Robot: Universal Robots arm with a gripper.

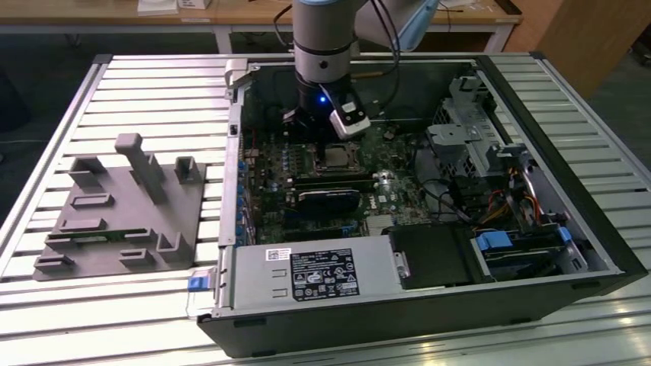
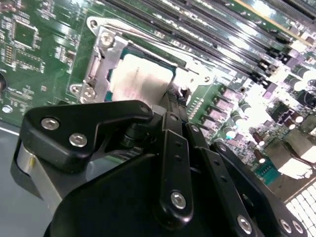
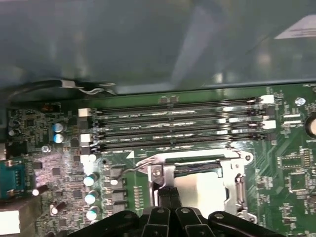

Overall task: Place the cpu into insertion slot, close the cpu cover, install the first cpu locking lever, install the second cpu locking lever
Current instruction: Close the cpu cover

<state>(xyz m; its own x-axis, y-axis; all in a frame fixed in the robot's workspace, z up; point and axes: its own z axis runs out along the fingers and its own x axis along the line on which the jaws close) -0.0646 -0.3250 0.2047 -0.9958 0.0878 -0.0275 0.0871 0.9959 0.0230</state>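
Tool tip at the near edge of the covered socket.

In the first wrist view the tool (image 3: 168, 197) has its fingers drawn together to a narrow tip with nothing visible between them. It stands at the edge of the cpu cover (image 3: 231, 173). The cpu (image 3: 205, 190) lies seated in the insertion slot (image 3: 197, 167) just beside the tip, under the cover's window. The memory slots (image 3: 173, 129) run crosswise farther on.
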